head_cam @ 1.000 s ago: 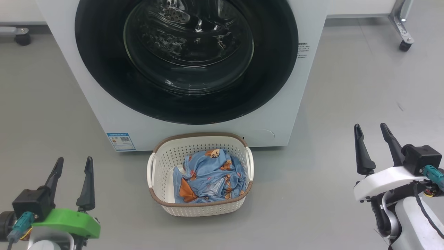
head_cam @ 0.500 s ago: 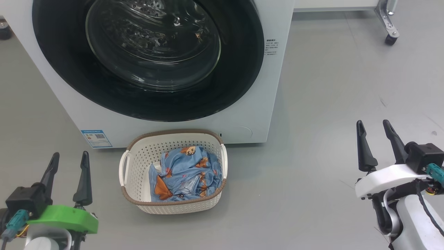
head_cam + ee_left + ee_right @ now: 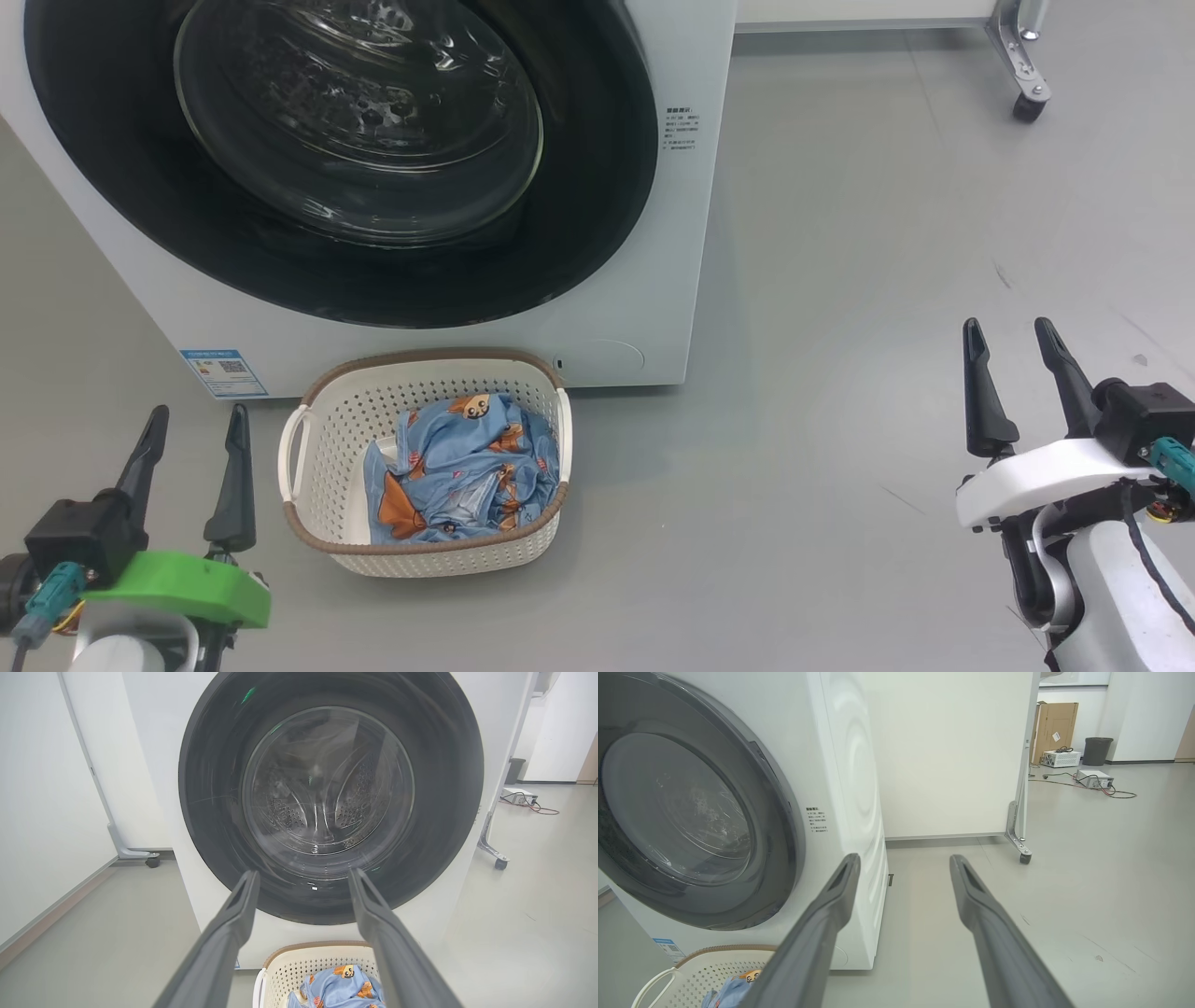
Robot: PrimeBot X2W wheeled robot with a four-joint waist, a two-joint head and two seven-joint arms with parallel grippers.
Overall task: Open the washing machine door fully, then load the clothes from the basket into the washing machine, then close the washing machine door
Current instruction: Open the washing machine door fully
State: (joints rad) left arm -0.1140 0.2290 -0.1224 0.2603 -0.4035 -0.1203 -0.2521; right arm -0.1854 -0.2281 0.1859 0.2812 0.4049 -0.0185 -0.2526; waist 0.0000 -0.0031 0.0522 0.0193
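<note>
The white washing machine fills the upper left of the head view. Its round black-rimmed glass door lies shut against the front. On the floor just before it stands the cream basket, with the light blue clothes bunched inside. My left gripper hovers open, left of the basket. My right gripper hangs open over bare floor, far to the right.
Grey floor spreads to the right of the machine. A wheeled metal frame leg stands at the back right. In the right wrist view a white partition, boxes, cables and a bin sit further back.
The whole head picture has slid left, so the camera has turned right. Both grippers keep their places in the picture and stay open. The basket and door are unmoved.
</note>
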